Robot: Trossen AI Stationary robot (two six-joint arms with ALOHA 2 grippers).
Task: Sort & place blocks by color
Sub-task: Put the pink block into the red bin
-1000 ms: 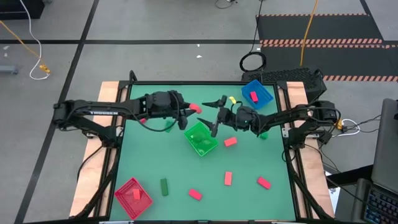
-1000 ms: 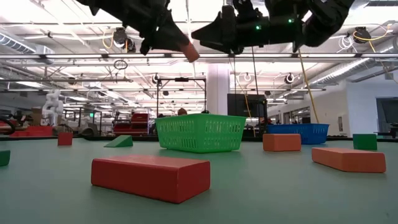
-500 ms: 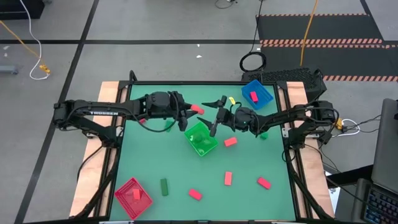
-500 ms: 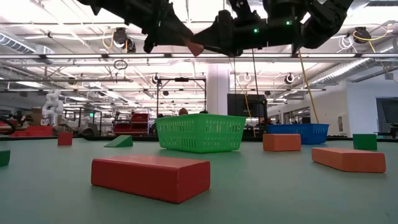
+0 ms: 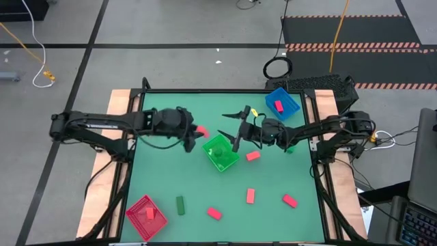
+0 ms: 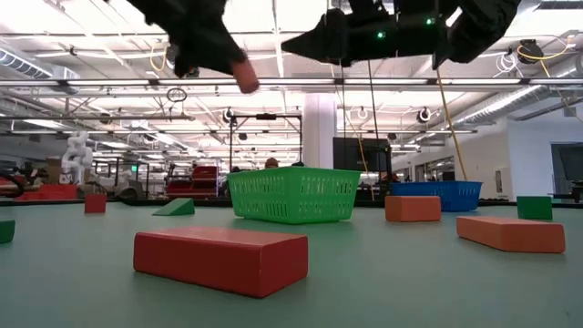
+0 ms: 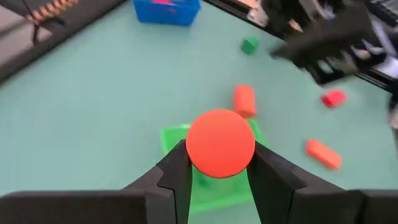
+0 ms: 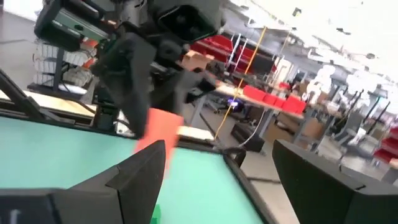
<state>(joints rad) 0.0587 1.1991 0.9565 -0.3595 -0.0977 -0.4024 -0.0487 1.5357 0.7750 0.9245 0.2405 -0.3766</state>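
Green table [image 5: 164, 174] below, the left gripper [image 5: 194, 133] pinches a red block [image 5: 201, 130] beside the green bin [image 5: 220, 152]; released here, it lands wrong. The right gripper [image 5: 240, 126], fingers spread, hovers close enough to collide.

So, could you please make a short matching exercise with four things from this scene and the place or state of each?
Things:
1. left end effector
2. right end effector
3. blue bin
4. red bin

Places or states:
A. far right corner of the table
B. open, empty, above the table
C. near left corner of the table
D. closed on a red block

Pairs: 1-D, 2-B, 3-A, 4-C
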